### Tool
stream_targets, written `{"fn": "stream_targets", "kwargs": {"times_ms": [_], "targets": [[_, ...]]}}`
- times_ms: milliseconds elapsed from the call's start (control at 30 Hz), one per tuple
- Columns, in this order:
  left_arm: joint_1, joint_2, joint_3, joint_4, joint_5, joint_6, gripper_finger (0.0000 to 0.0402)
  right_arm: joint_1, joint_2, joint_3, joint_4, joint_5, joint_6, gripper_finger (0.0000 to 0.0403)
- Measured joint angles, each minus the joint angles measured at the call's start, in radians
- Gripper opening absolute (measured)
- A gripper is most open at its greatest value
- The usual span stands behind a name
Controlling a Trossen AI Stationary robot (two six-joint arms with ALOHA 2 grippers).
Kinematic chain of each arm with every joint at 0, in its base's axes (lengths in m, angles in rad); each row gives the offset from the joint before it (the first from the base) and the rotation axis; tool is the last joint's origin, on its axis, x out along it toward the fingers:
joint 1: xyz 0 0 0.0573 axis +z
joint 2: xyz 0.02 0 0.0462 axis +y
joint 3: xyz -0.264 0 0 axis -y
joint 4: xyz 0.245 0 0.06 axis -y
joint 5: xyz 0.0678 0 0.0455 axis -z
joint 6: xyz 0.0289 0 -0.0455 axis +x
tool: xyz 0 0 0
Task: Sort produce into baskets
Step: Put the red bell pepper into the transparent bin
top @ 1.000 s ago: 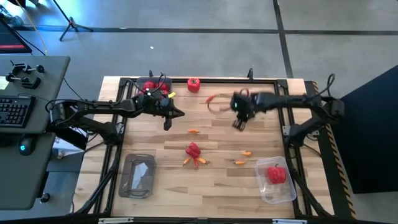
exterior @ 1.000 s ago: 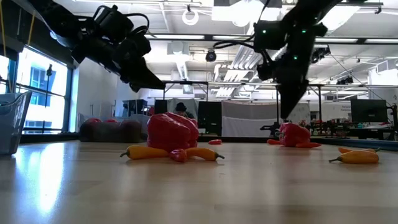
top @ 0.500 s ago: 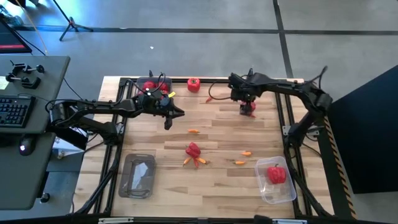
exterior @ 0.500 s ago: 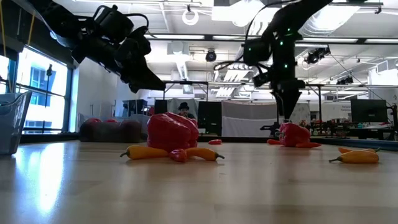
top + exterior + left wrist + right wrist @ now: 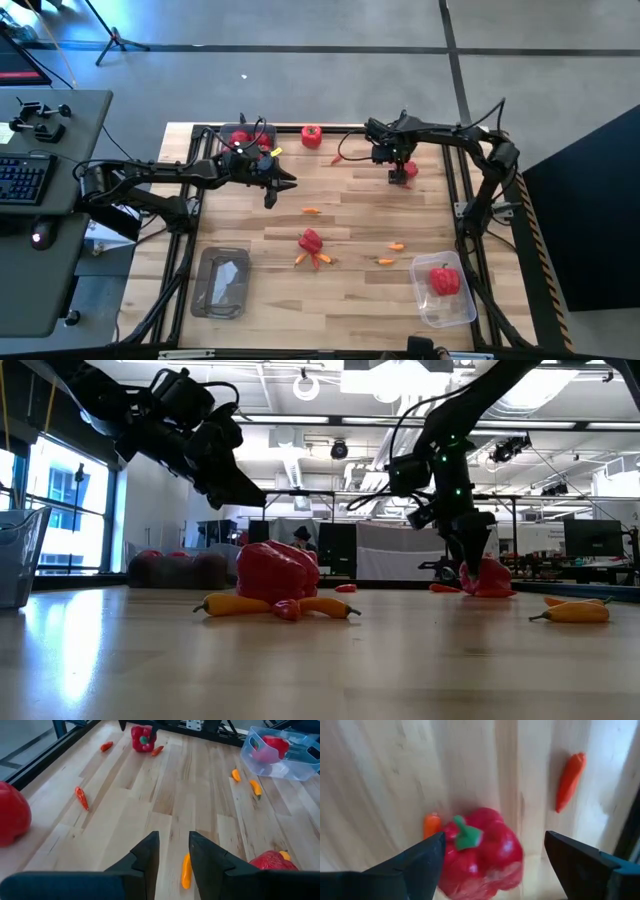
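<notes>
High view: the right gripper (image 5: 400,172) is at the far right part of the wooden slat table (image 5: 350,300), lowered over a red bell pepper with a green stem (image 5: 404,170). Right wrist view confirms the fingers (image 5: 420,862) stand wide apart, one on each side of that pepper (image 5: 482,852) without clamping it; a small orange piece (image 5: 431,825) lies touching the pepper, and a slim orange-red piece (image 5: 568,781) lies nearby. The left gripper (image 5: 272,188) hangs above the table's far left part; the left wrist view shows its fingers (image 5: 145,857) slightly parted, holding nothing, with a slim orange piece (image 5: 186,870) on the boards below. A clear plastic tub with rounded corners (image 5: 458,300) at the near right corner contains one red bell pepper (image 5: 444,280). A second clear tub (image 5: 205,290) sits at the near left. A third tub (image 5: 243,137) at the far left holds red produce, partly hidden by the left arm. Another red pepper with orange pieces against it (image 5: 312,245) lies mid-table, and a round red fruit (image 5: 312,135) rests at the far edge.
</notes>
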Motion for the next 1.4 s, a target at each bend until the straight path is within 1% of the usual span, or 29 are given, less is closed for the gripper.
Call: {"fn": "stream_targets", "kwargs": {"times_ms": [100, 200, 333, 433, 600, 667, 733, 800, 867, 933, 1100, 1167, 1267, 1333, 1400], "targets": [[0.0, 0.0, 0.0, -0.002, -0.015, 0.003, 0.0094, 0.0, 0.001, 0.0, -0.002, 0.026, 0.001, 0.0316], [0.0, 0.0, 0.0, -0.012, -0.044, 0.009, 0.0094, 0.0, -0.001, 0.0, -0.008, 0.029, -0.007, 0.0293], [0.0, 0.0, 0.0, -0.019, -0.048, 0.034, 0.0094, 0.003, -0.003, 0.0, -0.019, 0.034, -0.055, 0.0259], [0.0, 0.0, 0.0, -0.02, -0.048, 0.035, 0.0094, 0.003, -0.003, 0.0, -0.017, 0.03, -0.066, 0.0215], [0.0, 0.0, 0.0, -0.027, -0.048, 0.039, 0.0094, 0.0, -0.003, 0.0, 0.005, 0.028, -0.067, 0.0115], [0.0, 0.0, 0.0, -0.034, -0.048, 0.039, 0.0094, 0.0, -0.003, 0.0, 0.031, 0.028, -0.067, 0.0082], [0.0, 0.0, 0.0, -0.047, -0.048, 0.039, 0.0094, 0.0, -0.003, 0.0, 0.05, 0.028, -0.067, 0.0059], [0.0, 0.0, 0.0, -0.055, -0.048, 0.039, 0.0094, 0.0, -0.003, 0.0, 0.052, 0.029, -0.07, 0.005], [0.0, 0.0, 0.0, -0.06, -0.048, 0.039, 0.0094, 0.001, -0.003, 0.0, 0.052, 0.035, -0.065, 0.0056], [0.0, 0.0, 0.0, -0.061, -0.048, 0.04, 0.0094, 0.001, -0.003, 0.0, 0.052, 0.041, -0.054, 0.0076], [0.0, 0.0, 0.0, -0.061, -0.048, 0.046, 0.0094, 0.003, -0.003, 0.0, 0.046, 0.061, -0.042, 0.0157], [0.0, 0.0, 0.0, -0.061, -0.048, 0.046, 0.0094, 0.005, -0.003, 0.0, 0.046, 0.084, -0.06, 0.0193], [0.0, 0.0, 0.0, -0.061, -0.048, 0.054, 0.0094, 0.014, -0.003, 0.0, 0.049, 0.089, -0.099, 0.0239], [0.0, 0.0, 0.0, -0.061, -0.048, 0.054, 0.0094, 0.027, -0.006, 0.0, 0.04, 0.093, -0.127, 0.0259], [0.0, 0.0, 0.0, -0.062, -0.048, 0.054, 0.0094, 0.048, -0.015, 0.0, 0.022, 0.099, -0.16, 0.027]]}}
